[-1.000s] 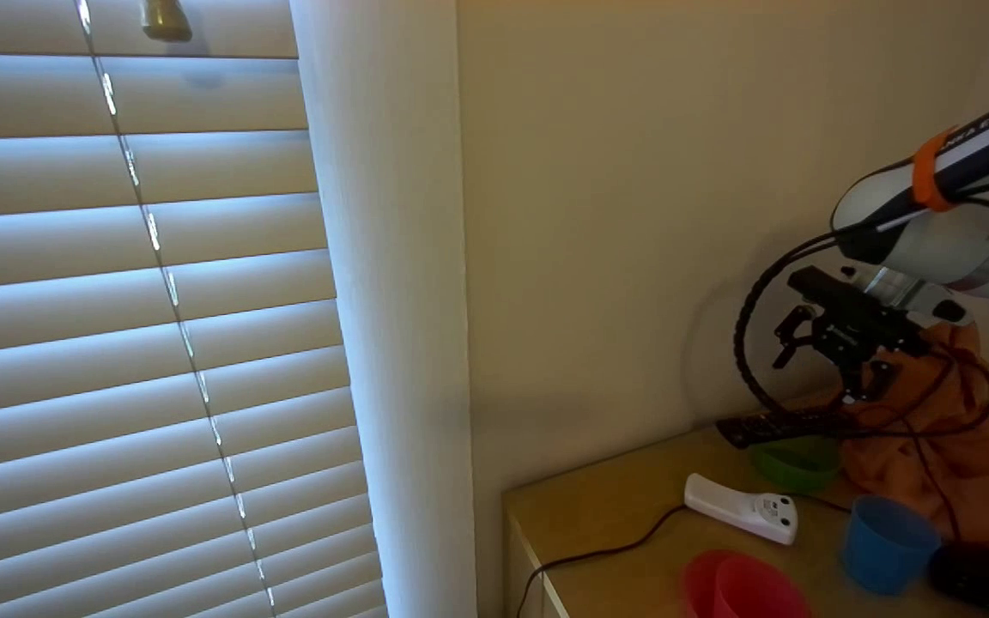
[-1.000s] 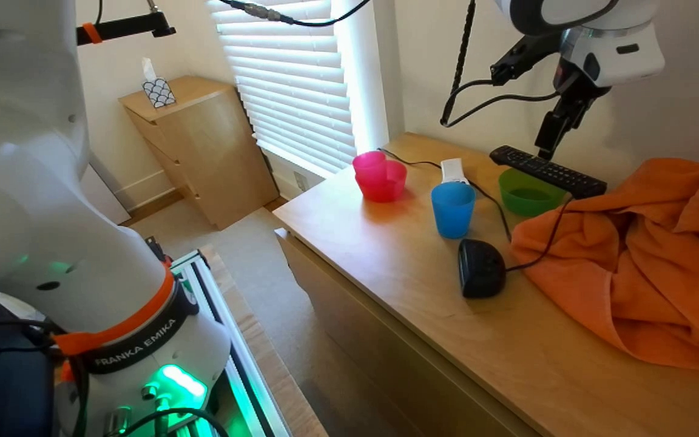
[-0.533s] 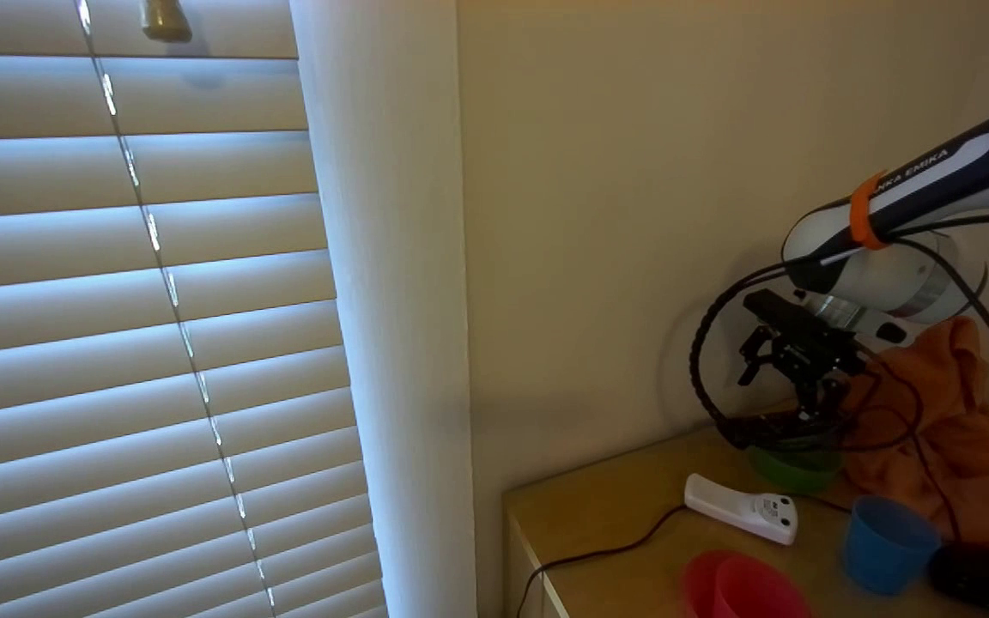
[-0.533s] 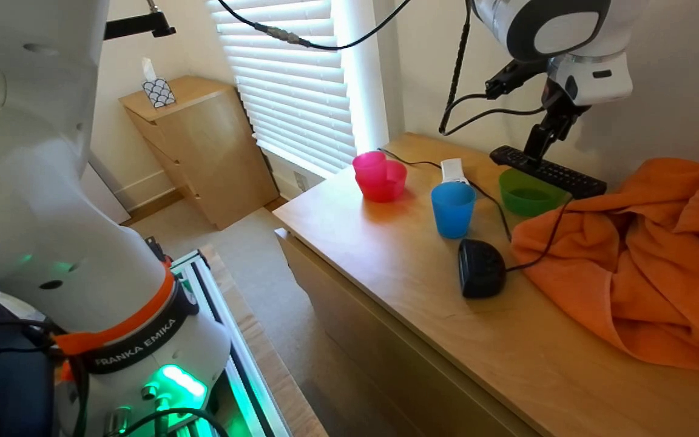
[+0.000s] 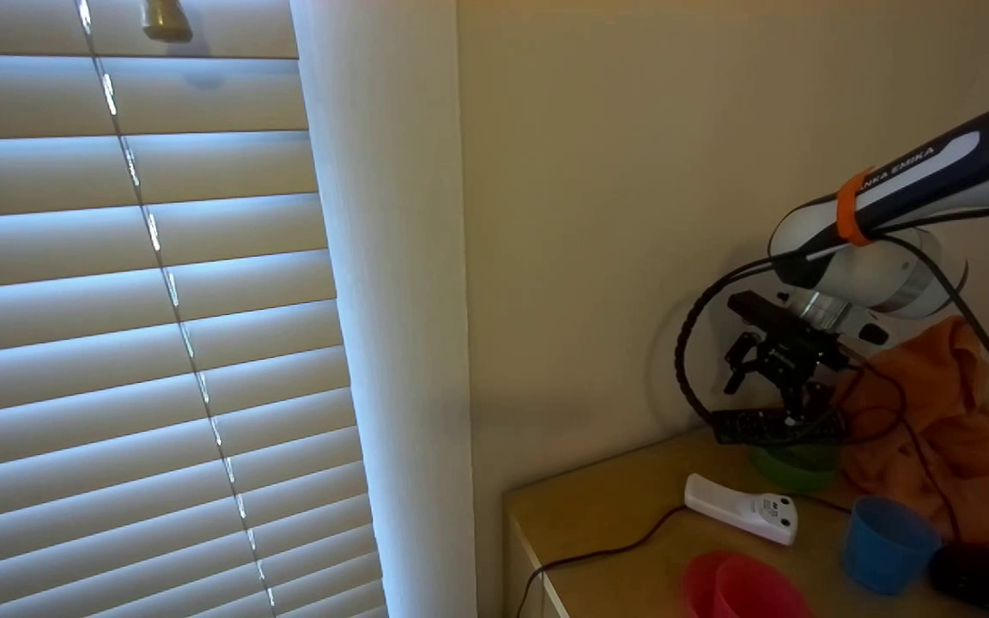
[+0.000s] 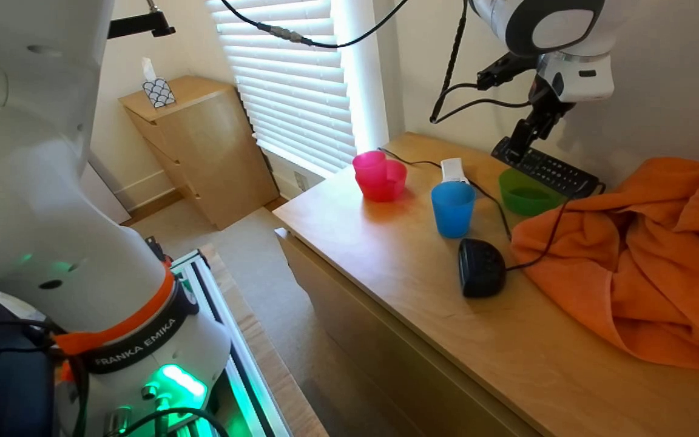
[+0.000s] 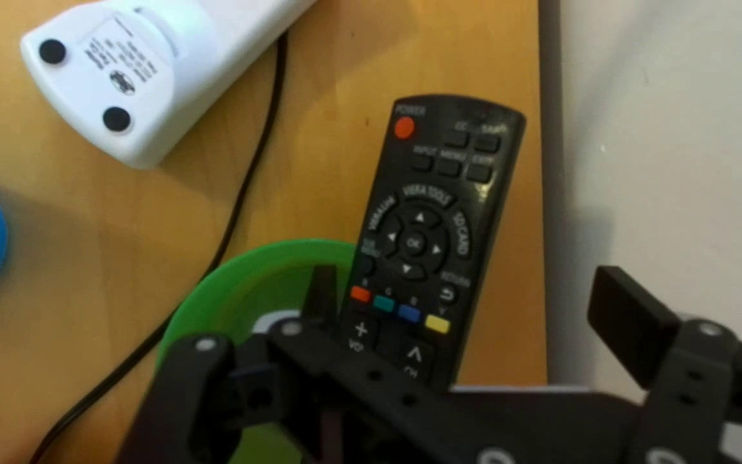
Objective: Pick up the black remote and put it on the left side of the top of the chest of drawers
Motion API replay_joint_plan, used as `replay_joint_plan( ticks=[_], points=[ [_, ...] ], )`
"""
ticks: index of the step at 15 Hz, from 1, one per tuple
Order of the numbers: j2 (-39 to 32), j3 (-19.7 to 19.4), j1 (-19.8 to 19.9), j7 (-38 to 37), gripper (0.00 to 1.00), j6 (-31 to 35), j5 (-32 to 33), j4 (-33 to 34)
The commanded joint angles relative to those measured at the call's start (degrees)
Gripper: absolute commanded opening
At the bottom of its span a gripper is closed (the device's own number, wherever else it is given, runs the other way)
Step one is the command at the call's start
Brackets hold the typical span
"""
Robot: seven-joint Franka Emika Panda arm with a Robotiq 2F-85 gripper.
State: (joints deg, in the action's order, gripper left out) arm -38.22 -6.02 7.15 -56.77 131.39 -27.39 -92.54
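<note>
Your gripper (image 7: 474,306) stands with fingers well apart, one at the edge of the black remote (image 7: 419,238), which lies partly over the green bowl (image 7: 237,274); contact unclear.

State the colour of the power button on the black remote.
The power button is red; it shows best in the wrist view.

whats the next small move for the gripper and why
I'd probably nudge the open gripper slightly away from the wall, since in the wrist view the black TV remote sits off-centre between the gripper's fingers, much nearer the one over the green bowl.
</note>
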Motion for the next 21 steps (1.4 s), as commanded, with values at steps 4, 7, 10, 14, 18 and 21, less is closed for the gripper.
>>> replay_joint_plan(
  ticks=[4,7,10,14,18,21],
  points=[
    [-1.62,-1.00,-0.59,-6.63,1.00,-2.99,1.66,2.03],
    [-2.61,-0.95,-0.30,-9.26,1.00,-4.64,2.07,2.67],
    [-2.16,-1.45,-0.56,-11.96,1.00,-6.84,3.23,2.29],
    [-2.13,-1.72,-0.39,-14.33,0.66,-7.21,4.32,2.26],
    [-1.44,-2.24,-0.47,-15.86,0.33,-6.49,5.43,1.76],
    [-0.61,-2.82,-0.67,-17.24,0.18,-6.05,6.48,1.24]
  ],
)
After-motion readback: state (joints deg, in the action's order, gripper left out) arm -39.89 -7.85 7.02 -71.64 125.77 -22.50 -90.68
